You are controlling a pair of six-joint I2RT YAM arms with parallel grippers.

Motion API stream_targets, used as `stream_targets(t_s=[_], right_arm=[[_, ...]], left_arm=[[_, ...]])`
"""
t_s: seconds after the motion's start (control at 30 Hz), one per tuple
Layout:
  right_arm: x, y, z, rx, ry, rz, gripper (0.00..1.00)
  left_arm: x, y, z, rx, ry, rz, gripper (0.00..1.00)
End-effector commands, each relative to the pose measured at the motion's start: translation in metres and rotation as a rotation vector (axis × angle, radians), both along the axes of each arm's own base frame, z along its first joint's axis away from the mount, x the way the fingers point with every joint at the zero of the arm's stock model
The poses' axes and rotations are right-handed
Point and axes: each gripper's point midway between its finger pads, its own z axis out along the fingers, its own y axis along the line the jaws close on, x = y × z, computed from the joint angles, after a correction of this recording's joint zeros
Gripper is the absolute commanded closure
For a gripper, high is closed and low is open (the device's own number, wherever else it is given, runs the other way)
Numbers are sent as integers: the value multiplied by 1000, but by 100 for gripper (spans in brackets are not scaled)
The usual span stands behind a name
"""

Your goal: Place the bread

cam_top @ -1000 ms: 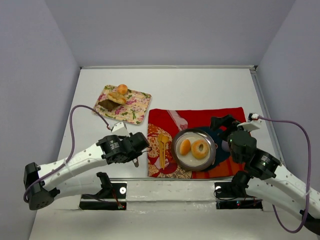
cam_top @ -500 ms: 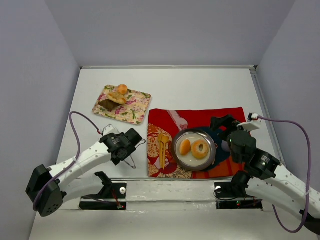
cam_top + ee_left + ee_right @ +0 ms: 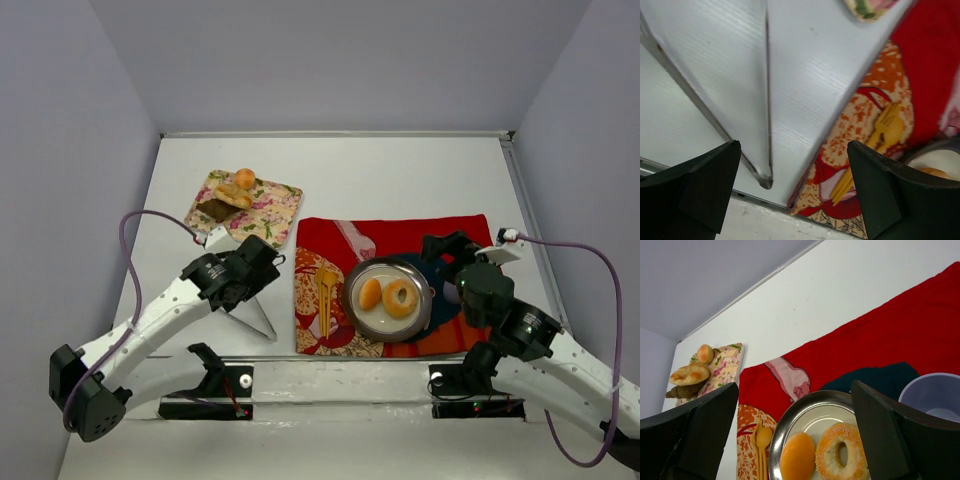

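The plate (image 3: 362,318) on the red cloth (image 3: 400,235) holds a round bun (image 3: 370,294) and a sugared ring of bread (image 3: 401,298). More bread (image 3: 234,195) lies on the floral tray (image 3: 270,215) at the back left. Metal tongs (image 3: 255,315) lie flat on the table. My left gripper (image 3: 265,262) hovers open just above and behind them, holding nothing. In the left wrist view the tongs (image 3: 762,175) lie below my left gripper (image 3: 792,195). My right gripper (image 3: 800,440) is open to the right of the plate (image 3: 805,410), the bun (image 3: 797,457) and the ring (image 3: 842,452).
A yellow fork and spoon (image 3: 325,290) lie on the cloth left of the plate. A pale cup (image 3: 932,392) stands right of the plate on a dark blue patch. The table's near edge rail (image 3: 330,362) runs just in front of the cloth.
My left gripper has opened and let go of the tongs, which now lie on the table. The left arm has drawn back and left, away from the cloth. The right arm has not moved.
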Motion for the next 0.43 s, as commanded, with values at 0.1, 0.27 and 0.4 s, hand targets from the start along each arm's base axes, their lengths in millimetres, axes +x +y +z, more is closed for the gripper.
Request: stream_targets(t_s=[0.1,0.27,0.4], right_arm=[[4,0,17,-6,-19,-12,0],[4,3,22,8,-14,-9,0],[7,1,22,-14,-10,-27,0]], left_arm=[[45,-41,116,-143,-419,-281,1],[55,-50,143,-157,-538,-343,1],[59,-46,141,-119,-535,-332,1]])
